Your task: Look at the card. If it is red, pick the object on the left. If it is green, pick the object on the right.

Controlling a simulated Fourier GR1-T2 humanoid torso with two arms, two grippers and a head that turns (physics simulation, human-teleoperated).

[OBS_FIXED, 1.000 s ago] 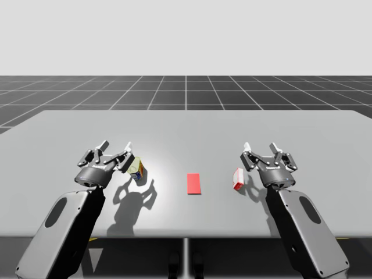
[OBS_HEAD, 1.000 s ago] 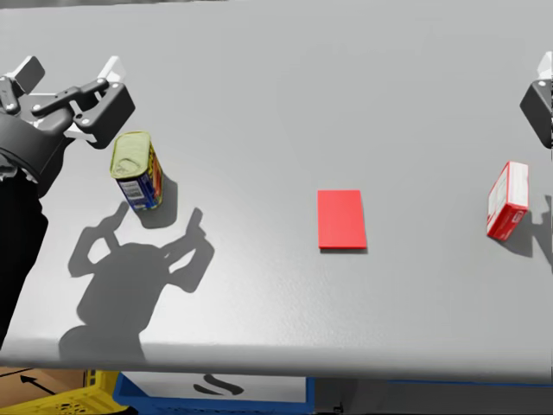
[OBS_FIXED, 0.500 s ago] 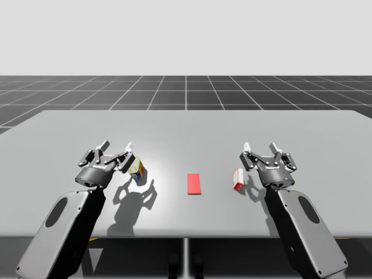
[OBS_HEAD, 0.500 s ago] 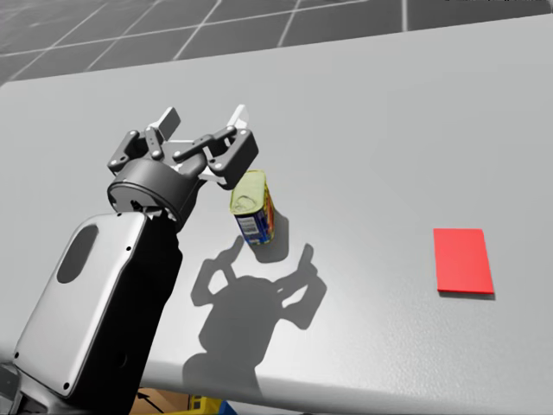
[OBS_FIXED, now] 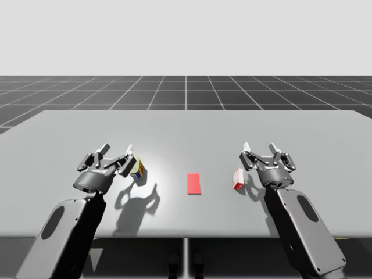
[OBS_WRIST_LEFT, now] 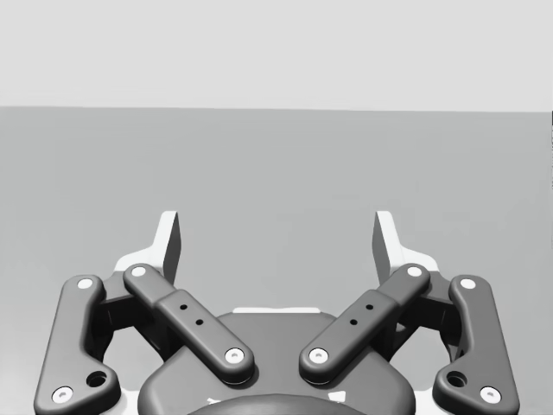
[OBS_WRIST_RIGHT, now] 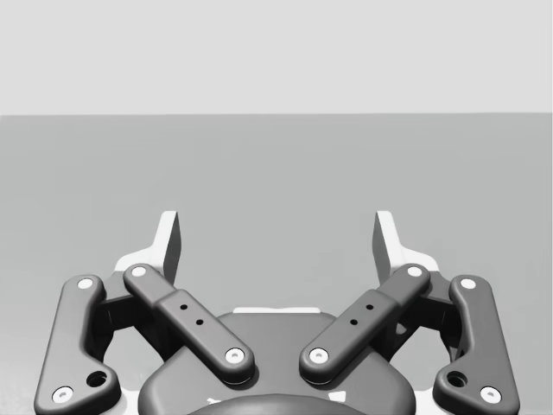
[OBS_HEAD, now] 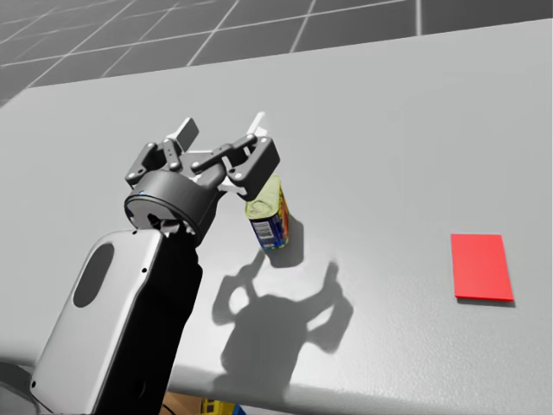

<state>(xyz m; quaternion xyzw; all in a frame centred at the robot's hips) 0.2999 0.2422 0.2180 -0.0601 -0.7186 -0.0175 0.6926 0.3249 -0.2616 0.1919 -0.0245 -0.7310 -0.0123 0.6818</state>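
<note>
My head has turned further left, from the flat red card toward the yellow-and-blue oblong tin can, which by the card's colour I judge is my pick. My left claw has edged closer and sits just beside the can, fingers spread, nothing between them. The can is sealed, its contents hidden. So is the small red-and-white box near my right claw, which is also spread.

The card is plain red. The can is yellow-green with a blue label. The box is red and white. The counter is flat grey, and the floor is dark with a pale grid. The dark grey arms have white-tipped fingers.
</note>
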